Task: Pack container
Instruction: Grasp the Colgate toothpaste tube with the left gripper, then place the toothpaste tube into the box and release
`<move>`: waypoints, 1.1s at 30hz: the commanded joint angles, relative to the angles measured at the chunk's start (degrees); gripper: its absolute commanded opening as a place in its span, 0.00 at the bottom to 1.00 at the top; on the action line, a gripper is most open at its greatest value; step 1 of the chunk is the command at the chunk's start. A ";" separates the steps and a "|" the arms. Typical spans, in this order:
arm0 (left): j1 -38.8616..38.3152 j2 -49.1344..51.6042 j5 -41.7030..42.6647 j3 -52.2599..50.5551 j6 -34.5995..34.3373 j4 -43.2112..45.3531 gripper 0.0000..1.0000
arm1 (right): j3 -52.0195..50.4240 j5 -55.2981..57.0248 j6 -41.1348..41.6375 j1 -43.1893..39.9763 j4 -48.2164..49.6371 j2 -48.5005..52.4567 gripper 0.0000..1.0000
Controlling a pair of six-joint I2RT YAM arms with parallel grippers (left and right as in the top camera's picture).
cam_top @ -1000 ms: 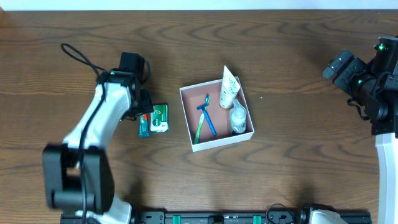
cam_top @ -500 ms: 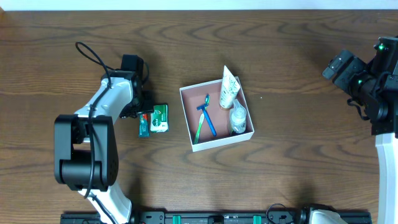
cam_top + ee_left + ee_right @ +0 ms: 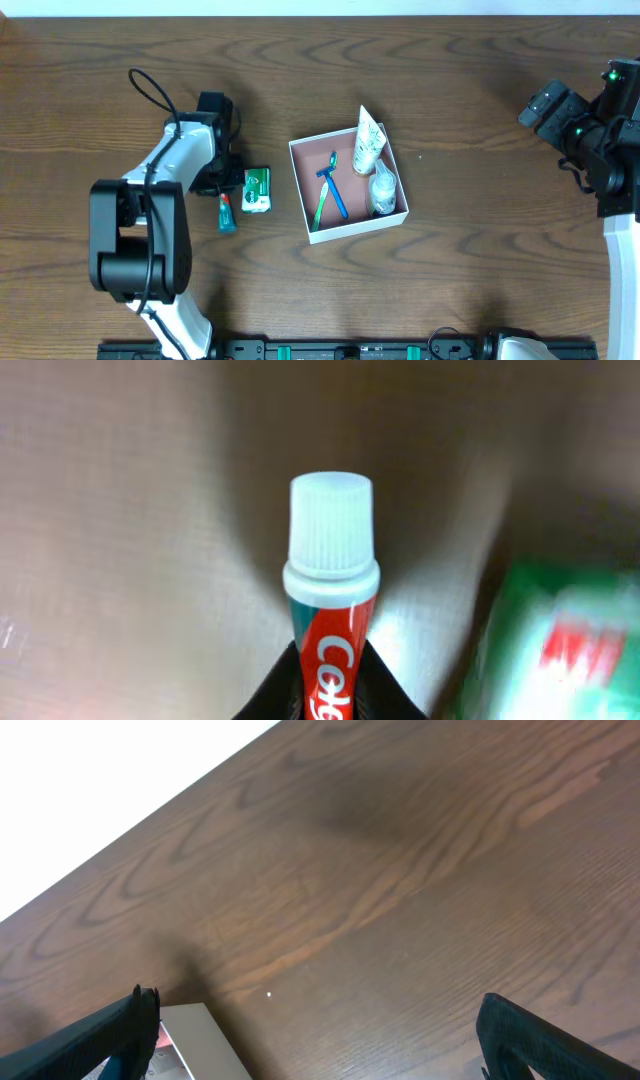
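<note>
The container is a white-walled square box with a pink-brown inside, at the table's middle. In it lie a blue razor, a green toothbrush, a white tube leaning on the far wall, and a small clear bottle. My left gripper is shut on a red-and-teal toothpaste tube, left of the container. Its white cap points away from the wrist camera. My right gripper stands open at the far right with nothing between its fingers. The container's corner shows by its left finger.
A small green-and-white packet lies just right of the held tube, between it and the container. The right arm hangs over the table's right edge. Bare wood surrounds the container.
The left gripper has closed on the toothpaste tube. The tube has come away from the packet's side and now sits a little nearer the front edge. The right arm has not moved.
</note>
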 commanded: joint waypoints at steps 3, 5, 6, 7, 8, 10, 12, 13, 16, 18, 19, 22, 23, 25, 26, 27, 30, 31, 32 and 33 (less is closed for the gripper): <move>-2.27 -14.25 0.44 5.62 -2.36 -5.20 0.13 | 0.63 -0.02 0.66 -0.26 -0.04 0.04 0.99; -4.15 -19.54 2.89 5.62 -4.85 -4.98 0.13 | 0.63 -0.02 0.63 -0.26 -0.04 0.04 0.99; -5.20 -21.75 4.13 5.60 -6.73 -4.76 0.13 | 0.63 -0.02 0.66 -0.26 -0.04 0.04 0.99; -6.56 -23.89 5.51 5.60 -8.52 -4.35 0.13 | 0.63 -0.02 0.66 -0.26 -0.04 0.04 0.99; -7.87 -25.46 5.92 5.60 -9.94 -3.96 0.13 | 0.63 -0.02 0.63 -0.26 -0.04 0.04 0.99; -11.06 -27.67 5.84 5.60 -12.72 -2.80 0.13 | 0.63 -0.02 0.63 -0.26 -0.04 0.04 0.99; -14.32 -28.22 5.81 5.60 -15.91 -1.29 0.13 | 0.63 -0.02 0.66 -0.26 -0.04 0.04 0.99; -16.06 -27.98 5.81 5.53 -17.51 -0.35 0.13 | 0.63 -0.02 0.66 -0.26 -0.04 0.04 0.99; -21.16 -26.18 5.81 3.89 -21.53 3.58 0.13 | 0.63 -0.02 0.66 -0.26 -0.04 0.04 0.99; -24.35 -24.02 4.48 2.34 -23.19 6.36 0.13 | 0.63 -0.02 0.66 -0.26 -0.04 0.04 0.99; -25.51 -22.91 2.97 1.95 -24.41 7.15 0.13 | 0.63 -0.02 0.66 -0.26 -0.04 0.04 0.99; -28.06 -18.84 -0.07 1.77 -27.10 9.75 0.13 | 0.63 -0.02 0.66 -0.26 -0.04 0.04 0.99; -28.65 -17.29 -0.09 1.77 -27.23 10.97 0.13 | 0.63 -0.02 0.63 -0.26 -0.04 0.04 0.99; -29.38 -14.75 -0.33 1.77 -28.37 12.07 0.14 | 0.63 -0.02 0.63 -0.26 -0.07 0.04 0.99; -29.49 -13.20 -0.46 1.77 -29.51 12.09 0.14 | 0.63 -0.02 0.66 -0.26 -0.04 0.04 0.99; -29.49 -12.15 -0.42 1.77 -29.97 12.00 0.14 | 0.63 -0.02 0.63 -0.26 -0.07 0.04 0.99; -29.46 -9.40 -0.42 1.77 -30.21 11.96 0.16 | 0.63 -0.02 0.63 -0.26 -0.04 0.04 0.99; -29.46 -8.76 -0.42 1.77 -30.21 11.96 0.17 | 0.63 -0.02 0.63 -0.26 -0.04 0.04 0.99; -29.46 -8.39 -0.42 1.77 -30.21 11.96 0.17 | 0.63 -0.02 0.63 -0.26 -0.04 0.04 0.99; -29.46 -8.28 -0.42 1.77 -30.18 11.96 0.24 | 0.63 -0.02 0.66 -0.26 -0.04 0.04 0.99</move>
